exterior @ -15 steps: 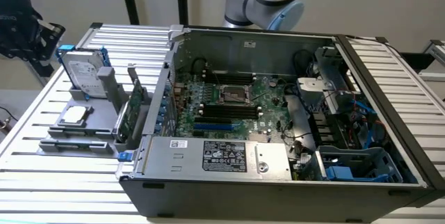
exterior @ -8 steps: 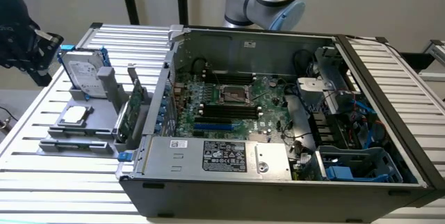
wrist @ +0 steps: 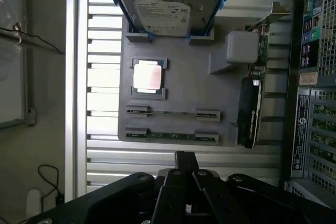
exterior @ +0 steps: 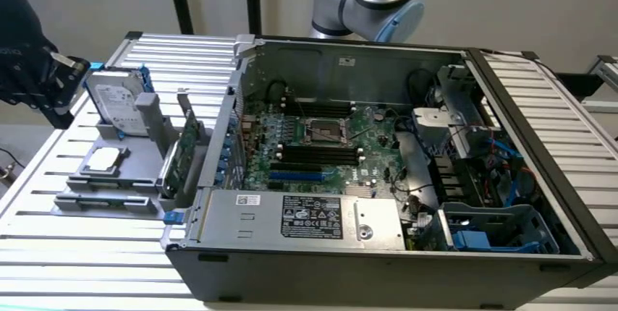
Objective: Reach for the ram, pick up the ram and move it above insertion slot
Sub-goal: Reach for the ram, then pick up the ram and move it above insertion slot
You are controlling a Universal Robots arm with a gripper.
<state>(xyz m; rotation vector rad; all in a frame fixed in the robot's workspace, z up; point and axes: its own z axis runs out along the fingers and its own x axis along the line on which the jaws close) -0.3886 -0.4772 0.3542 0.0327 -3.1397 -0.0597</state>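
Clenched on nothing, our jaws hang beside the gray tray (wrist: 184, 80), whose edge nearest them holds the ram (wrist: 170, 136). We judge this the reaching step, and a grasp calls for opening them astride the stick.

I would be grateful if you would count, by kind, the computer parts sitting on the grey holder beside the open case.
Hard drive: 1
Processor: 1
Ram sticks: 2
Expansion card: 1
Total: 5
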